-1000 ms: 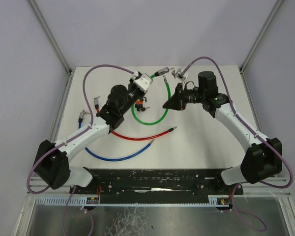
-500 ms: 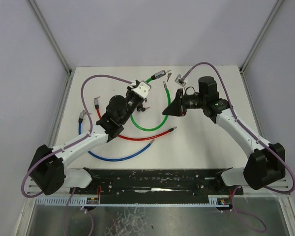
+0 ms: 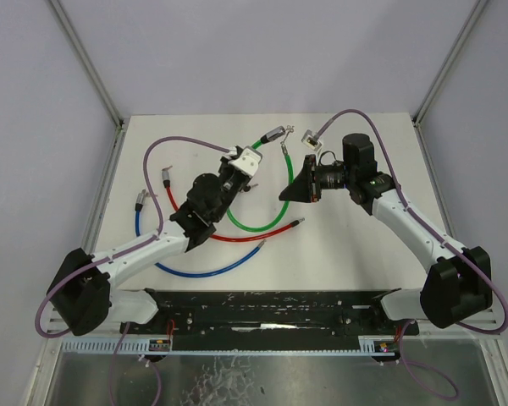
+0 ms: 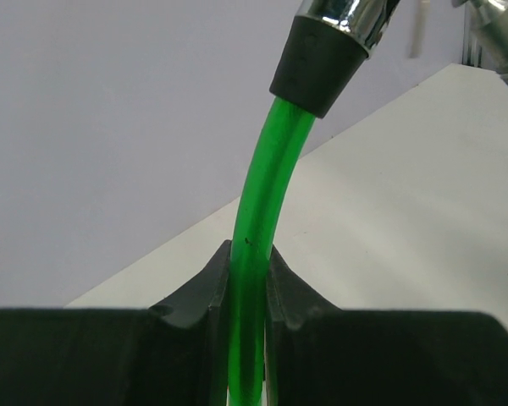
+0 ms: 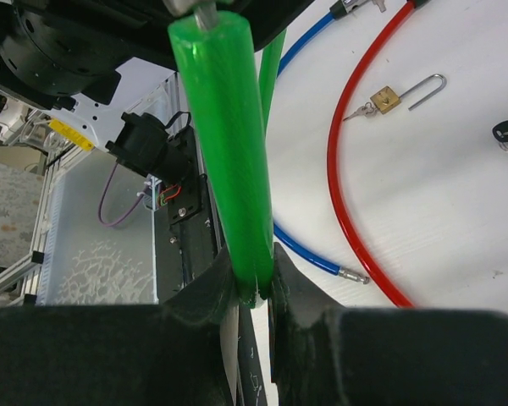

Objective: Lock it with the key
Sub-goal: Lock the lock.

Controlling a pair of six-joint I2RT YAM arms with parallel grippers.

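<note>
Moved a little toward the near edge since a second ago: green cable lock point(image 3: 252, 227), with its loop lower in the overhead view and both wrists down with it. Hanging as an open U above the white table point(image 3: 356, 245), with both ends lifted off the top and held in the air toward the far side. Pinched just below the black collar and chrome barrel point(image 4: 347, 19) by the left gripper point(image 4: 250, 262), fingers tight together on the green sleeve. Clamped near the other end by the right gripper point(image 5: 254, 271), jaws closed on the thick green sleeve, with a bare metal tip point(image 5: 205, 10) just showing at the top of that wrist view. From above, ends near each other but apart, not joined: barrel on the left, tip on the right. Just beside the loop, red cable point(image 3: 237, 238), running under the left arm and out to the right; nearer the bases, blue cable point(image 3: 205, 272), both loose on the table. Further out, in the right wrist view, small brass padlock point(image 5: 386, 98) lying flat beyond the red cable, shackle swung open, with little keys point(image 5: 357, 111) touching its body. Cannot tell which key goes with the green lock.
</note>
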